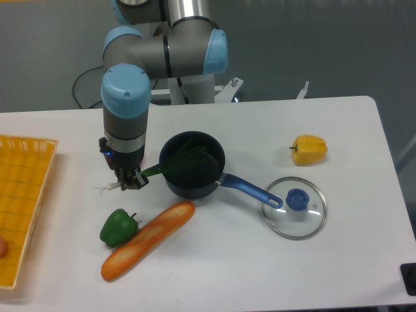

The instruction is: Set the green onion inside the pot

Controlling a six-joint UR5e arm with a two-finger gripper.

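The green onion (153, 171) stretches from its white rooty tip at the left of my gripper (129, 182) across the rim of the pot (192, 164), with its dark leaves lying inside the pot. My gripper is shut on the pale stem just left of the pot, holding it well above the table. The dark pot stands mid-table, and its bright blue handle (250, 190) points right and toward the front.
A green bell pepper (118, 227) and a baguette (147, 239) lie in front of the gripper. The glass lid (294, 207) rests by the handle's end, a yellow pepper (309, 149) behind the lid. An orange basket (21, 198) sits at the left edge.
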